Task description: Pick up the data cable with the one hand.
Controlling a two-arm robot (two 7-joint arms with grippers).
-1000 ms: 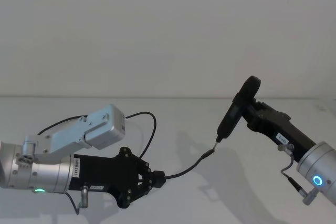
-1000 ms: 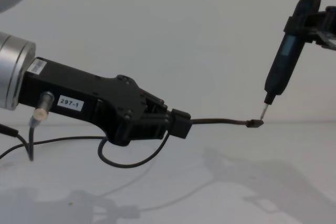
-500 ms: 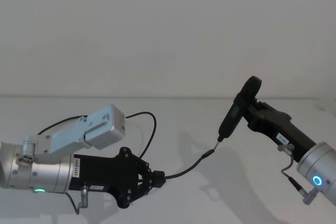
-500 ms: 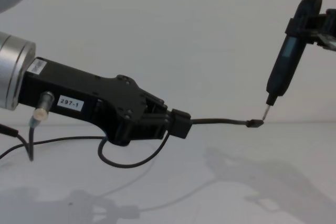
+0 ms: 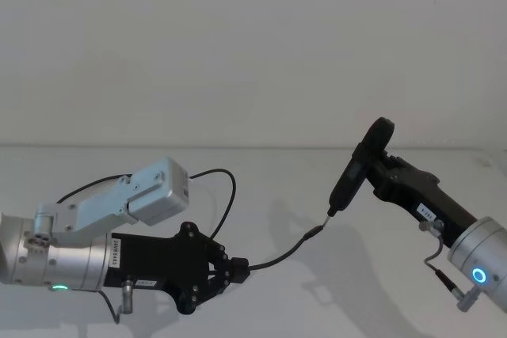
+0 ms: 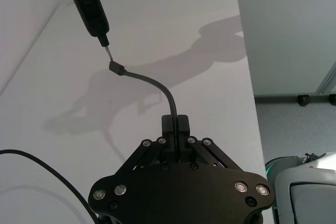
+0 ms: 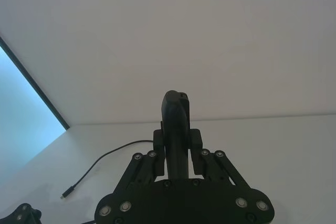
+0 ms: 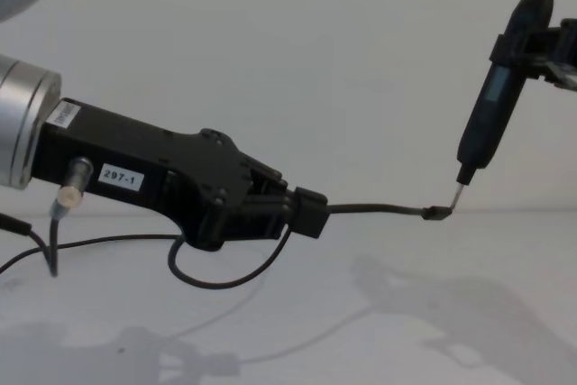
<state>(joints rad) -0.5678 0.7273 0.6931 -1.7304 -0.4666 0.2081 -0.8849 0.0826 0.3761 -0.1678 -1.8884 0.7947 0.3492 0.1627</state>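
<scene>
Cable (image 8: 374, 210) pinched in left gripper (image 8: 309, 211), lifted off table (image 5: 261, 187), plug (image 8: 438, 214) at tip of tool (image 8: 487, 123) clamped by right gripper (image 7: 177, 145). Barely shifted over the last second, tool edging slightly right. Pickup looks done.

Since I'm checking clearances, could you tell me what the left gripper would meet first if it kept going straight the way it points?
Probably the pale tip of the black tool held by the right gripper. The left gripper points along the data cable, whose plug sits at that tip, though depth is uncertain.

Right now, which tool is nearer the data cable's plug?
Right. The right tool holds a pointed instrument tipped at the plug; the left tool clamps the cable farther back.
</scene>
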